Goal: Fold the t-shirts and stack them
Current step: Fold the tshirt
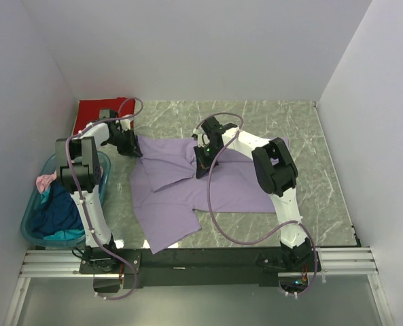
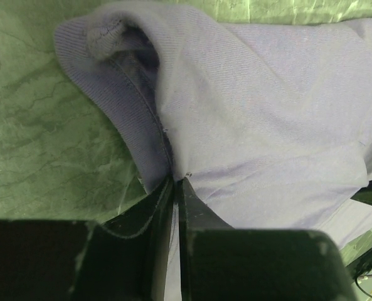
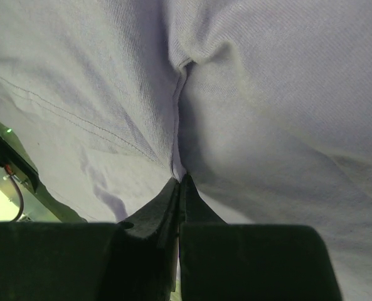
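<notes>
We note a purple shirt (image 1: 187, 197) spread on the marble tabletop (image 1: 283, 122), just beyond the arm bases. Its near corner reaches towards the front edge, and the cloth lies creased and partly doubled over itself.

To the left of it, beside the left arm, a tub (image 1: 28, 219) stands on the tabletop. It holds crumpled shirts: teal shirt (image 1: 65, 236) nearest, blue shirt (image 1: 55, 210) in the middle, pink shirt (image 1: 45, 181) at the far rim.

Further in, the right claw (image 1: 202, 165) is down on the middle of the purple shirt. Its wrist view shows the right claw (image 3: 178, 182) closed tight, with a ridge of purple cloth pinched at the tips.

The left claw (image 1: 132, 145) sits at the shirt's far left corner. Its wrist view shows the left claw (image 2: 176, 182) narrow, with purple cloth running between the fingers (image 2: 160, 204). A ribbed, stitched edge of the shirt curls up just beyond the tips, over bare marble.

Farthest off, a red shirt (image 1: 96, 112) lies in the far left corner against the wall, apart from the purple shirt.
</notes>
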Controlling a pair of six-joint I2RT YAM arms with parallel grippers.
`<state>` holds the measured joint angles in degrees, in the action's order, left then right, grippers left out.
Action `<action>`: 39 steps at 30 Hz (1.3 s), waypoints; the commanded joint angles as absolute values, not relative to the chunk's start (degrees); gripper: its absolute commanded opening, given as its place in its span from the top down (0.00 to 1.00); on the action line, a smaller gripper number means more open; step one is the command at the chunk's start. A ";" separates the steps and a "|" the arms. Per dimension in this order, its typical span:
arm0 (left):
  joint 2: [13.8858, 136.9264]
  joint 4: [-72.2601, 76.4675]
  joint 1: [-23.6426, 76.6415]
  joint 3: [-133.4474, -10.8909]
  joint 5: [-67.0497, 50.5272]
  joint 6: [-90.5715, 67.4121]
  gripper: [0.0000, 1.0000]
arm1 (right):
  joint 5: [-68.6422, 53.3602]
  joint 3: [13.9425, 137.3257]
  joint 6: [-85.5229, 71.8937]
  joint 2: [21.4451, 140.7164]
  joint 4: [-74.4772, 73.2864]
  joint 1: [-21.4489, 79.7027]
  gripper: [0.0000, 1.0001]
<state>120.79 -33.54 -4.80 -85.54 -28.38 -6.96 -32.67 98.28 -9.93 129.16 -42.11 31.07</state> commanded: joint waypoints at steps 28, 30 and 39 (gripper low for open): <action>112.40 -33.14 -5.10 -91.05 -35.68 0.36 0.57 | -29.81 108.01 7.11 120.66 -58.79 4.76 0.60; 113.46 -31.12 -3.61 -91.23 -34.11 -2.37 0.61 | -27.70 111.79 8.17 124.27 -61.42 1.68 0.66; 121.19 -29.26 -0.97 -92.02 -28.58 -7.82 0.73 | -14.25 114.61 12.30 130.78 -60.82 -2.02 0.77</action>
